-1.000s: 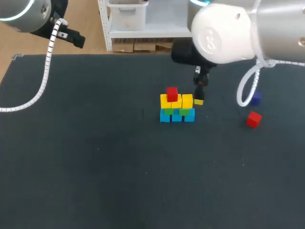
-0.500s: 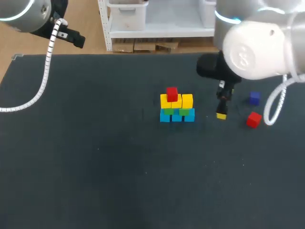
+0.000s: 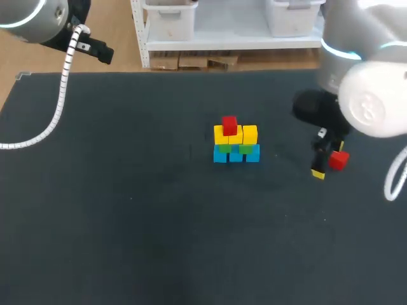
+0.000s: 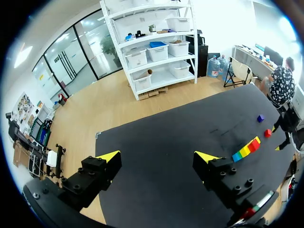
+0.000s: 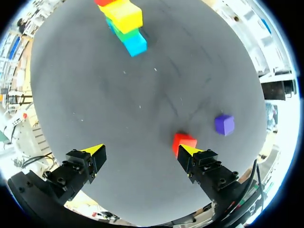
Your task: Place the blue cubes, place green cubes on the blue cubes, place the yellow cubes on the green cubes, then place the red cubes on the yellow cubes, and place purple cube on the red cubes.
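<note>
Right gripper is hovering empty, fingers spread, small loose red cube just beside one fingertip, small purple cube near. Blue-green-yellow-red cube stack is sitting well left. Left gripper is hanging spread, empty, far-left.

— Over the table, at its far left corner?
— Left arm: silver-grey, rounded, ringed with a thin cyan band. Black bracket just under it, and a white ribbed cable trailing off in a long loop.
— And over the table's right edge?
— Right arm: glossy white domed joint, grey collar with the same cyan band, black wrist block, second white cable loop.
— Grippers alike?
— Alike. Left gripper: black blocky fingers, studded with round screw heads, capped with yellow wedge tips, with small red and green marks on one side. Right gripper: same black blocks, same screws, same yellow wedges.
</note>
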